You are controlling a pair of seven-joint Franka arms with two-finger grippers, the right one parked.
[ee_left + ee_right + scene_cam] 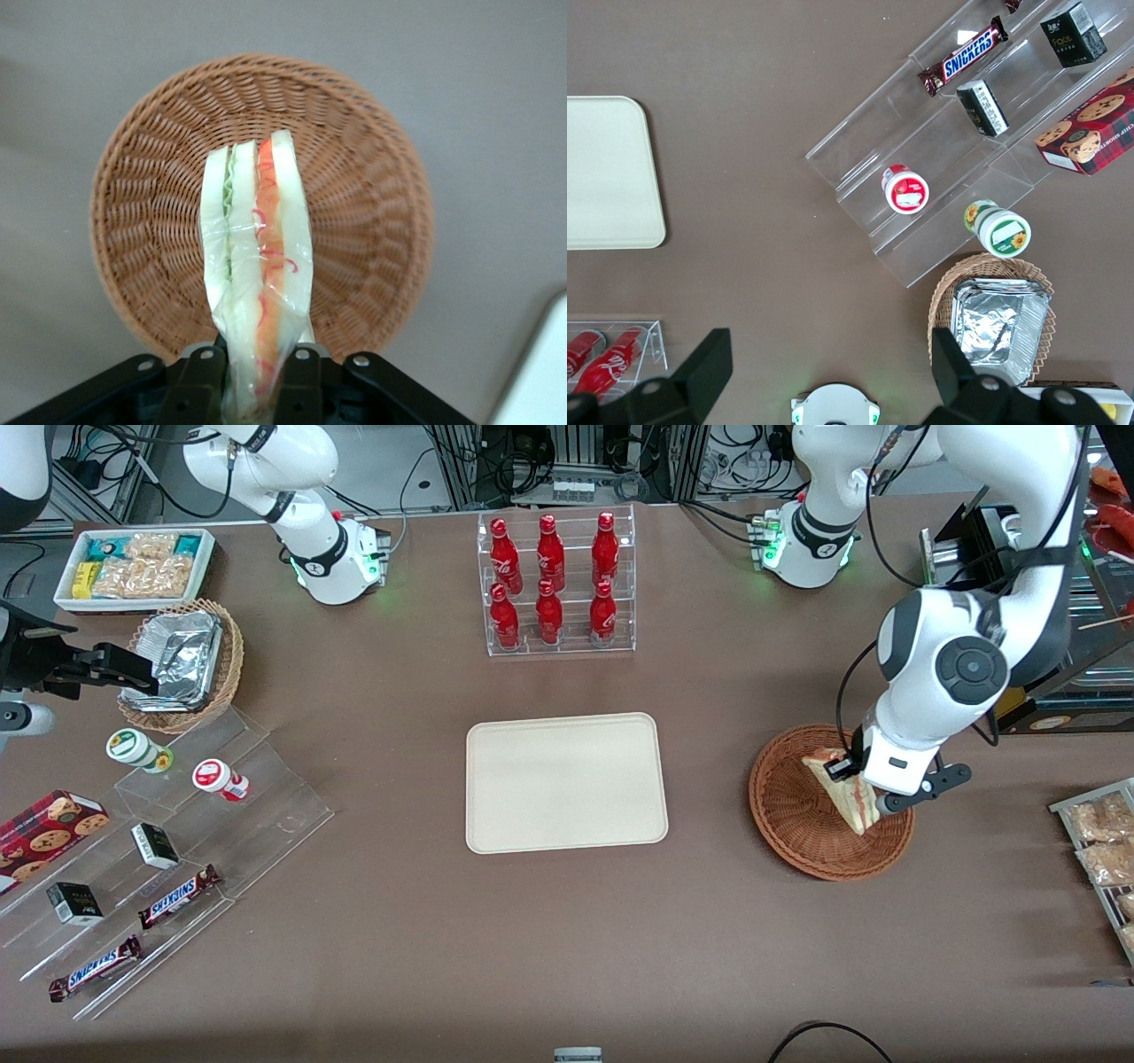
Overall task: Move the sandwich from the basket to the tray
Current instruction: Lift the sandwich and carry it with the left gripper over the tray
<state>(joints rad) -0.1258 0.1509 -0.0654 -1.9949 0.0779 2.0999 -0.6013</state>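
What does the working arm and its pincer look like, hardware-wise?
The left arm has glossy white rounded shells with dark grey joint caps and black bands. A black cable loops along its forearm, and its base glows green. The pincer sits above the reddish-brown woven wicker basket: a white body with black fingers, matte black in the wrist view with round screw heads.

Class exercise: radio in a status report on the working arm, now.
Gripper over the basket, shut on the sandwich. Sandwich not yet on the tray. Nothing stands between basket and tray.
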